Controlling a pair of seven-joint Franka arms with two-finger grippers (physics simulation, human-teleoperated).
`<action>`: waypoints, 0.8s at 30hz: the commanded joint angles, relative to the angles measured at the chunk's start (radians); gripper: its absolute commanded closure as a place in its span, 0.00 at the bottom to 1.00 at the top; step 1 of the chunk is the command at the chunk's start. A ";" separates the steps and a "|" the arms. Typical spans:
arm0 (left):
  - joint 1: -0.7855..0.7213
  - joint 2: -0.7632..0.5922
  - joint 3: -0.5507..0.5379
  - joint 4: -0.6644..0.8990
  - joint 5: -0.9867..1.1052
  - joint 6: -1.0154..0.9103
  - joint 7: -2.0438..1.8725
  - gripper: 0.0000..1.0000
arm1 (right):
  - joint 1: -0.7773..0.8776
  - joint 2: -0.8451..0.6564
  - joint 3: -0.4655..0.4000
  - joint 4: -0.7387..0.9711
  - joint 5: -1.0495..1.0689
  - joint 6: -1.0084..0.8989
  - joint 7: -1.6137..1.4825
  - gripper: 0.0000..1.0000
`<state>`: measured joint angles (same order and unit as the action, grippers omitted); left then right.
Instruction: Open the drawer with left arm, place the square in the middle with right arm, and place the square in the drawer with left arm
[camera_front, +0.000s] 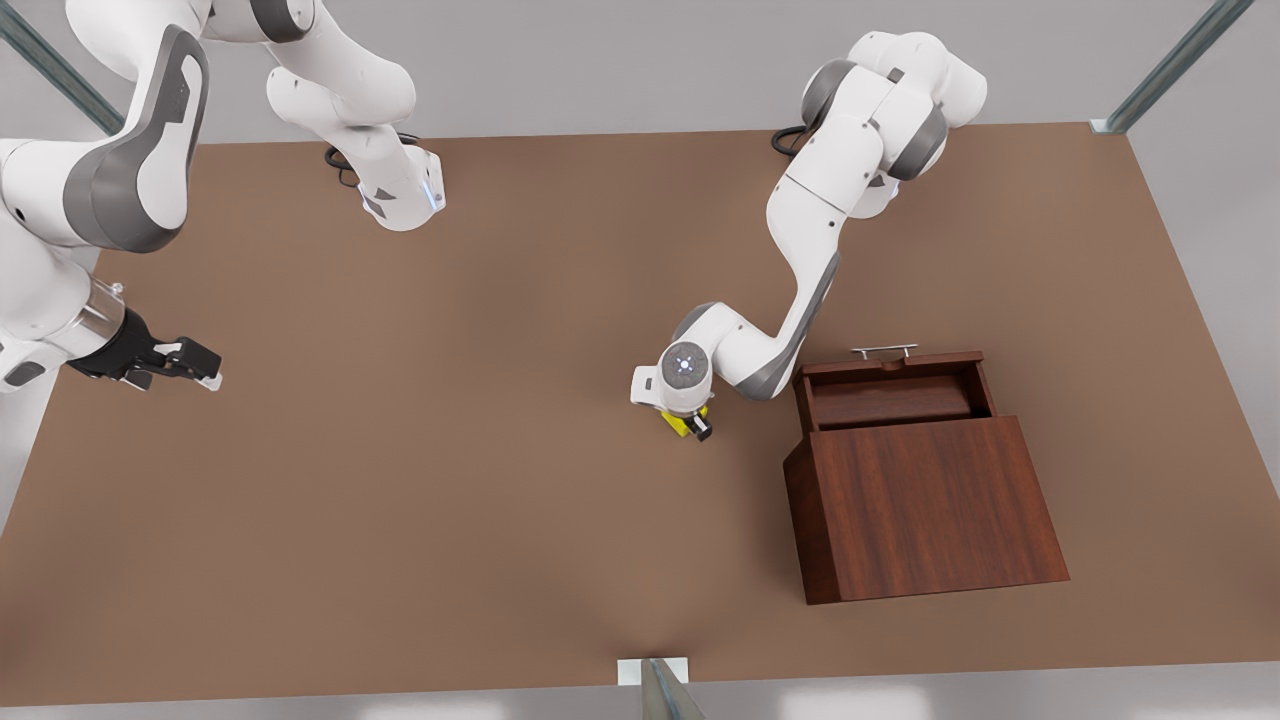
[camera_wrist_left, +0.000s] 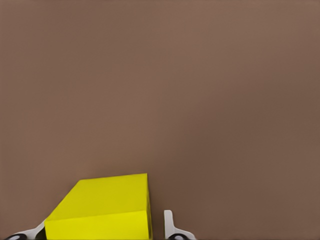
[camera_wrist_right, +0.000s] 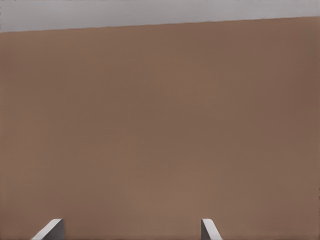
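The square (camera_front: 683, 421) is a small yellow cube resting on the tabletop near the middle. My left gripper (camera_front: 690, 425) points down over it, a finger on each side. In the left wrist view the square (camera_wrist_left: 105, 210) sits between the fingertips (camera_wrist_left: 170, 227), with a narrow gap on one side, so the gripper (camera_wrist_left: 100, 232) is open. The drawer (camera_front: 890, 397) of the wood-grain box (camera_front: 925, 510) is pulled out, its silver handle (camera_front: 883, 351) facing the far side, and its tray holds nothing. My right gripper (camera_front: 195, 365) waits open above the table at the front view's left, its fingertips (camera_wrist_right: 52, 229) spread wide.
The box stands at the front view's right, a short way from the square. Bare brown tabletop (camera_front: 430, 450) stretches between the two grippers. Both arm bases (camera_front: 400, 195) sit along the table's far edge. A metal post (camera_front: 660, 690) stands at the near edge.
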<state>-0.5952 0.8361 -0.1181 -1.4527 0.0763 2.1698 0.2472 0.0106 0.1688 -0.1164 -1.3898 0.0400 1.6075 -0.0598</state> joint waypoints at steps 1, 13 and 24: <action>0.000 0.001 0.000 0.000 0.000 0.001 0.000 0.15 | 0.000 0.000 0.001 0.000 0.000 0.000 0.000 0.00; 0.000 0.000 0.000 0.002 0.000 -0.001 0.000 0.21 | 0.000 0.001 0.000 -0.002 0.001 0.000 0.000 0.00; 0.000 -0.006 0.000 0.011 -0.001 -0.007 0.001 0.23 | -0.003 0.006 0.000 0.009 -0.003 0.006 0.000 0.00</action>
<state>-0.5952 0.8265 -0.1181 -1.4406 0.0761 2.1630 0.2485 0.0079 0.1749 -0.1166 -1.3806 0.0368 1.6137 -0.0598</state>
